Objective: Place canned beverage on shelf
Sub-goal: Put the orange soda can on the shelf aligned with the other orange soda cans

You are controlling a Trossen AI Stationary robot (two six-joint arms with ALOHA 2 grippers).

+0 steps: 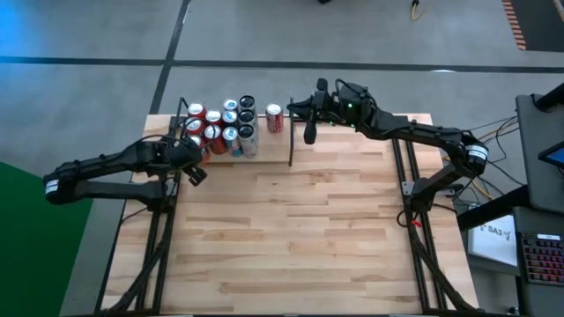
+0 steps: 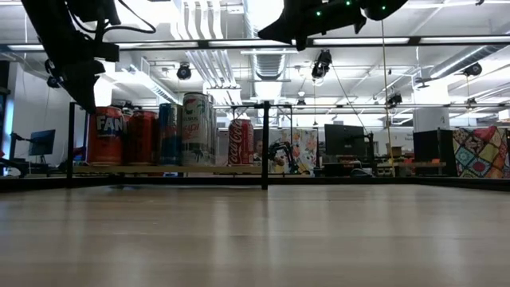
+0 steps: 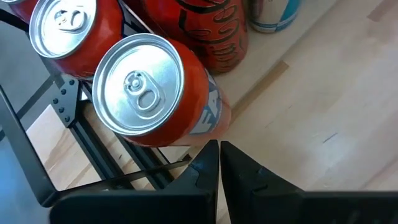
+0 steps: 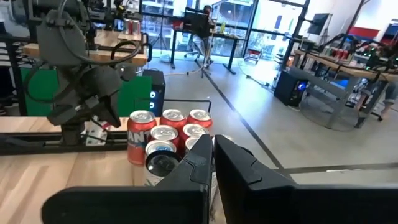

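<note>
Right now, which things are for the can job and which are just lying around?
For the job: shelf, cluster of cans, lone red can, left gripper and right gripper, both shut and empty.

Just around: green board, keyboard, desks and monitors behind.

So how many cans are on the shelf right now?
About 11: one red can stands alone beside the divider rod; roughly ten are packed in a cluster farther left, from the shelf's back edge to its front. The left arm overlaps that cluster, so some may be hidden.
</note>
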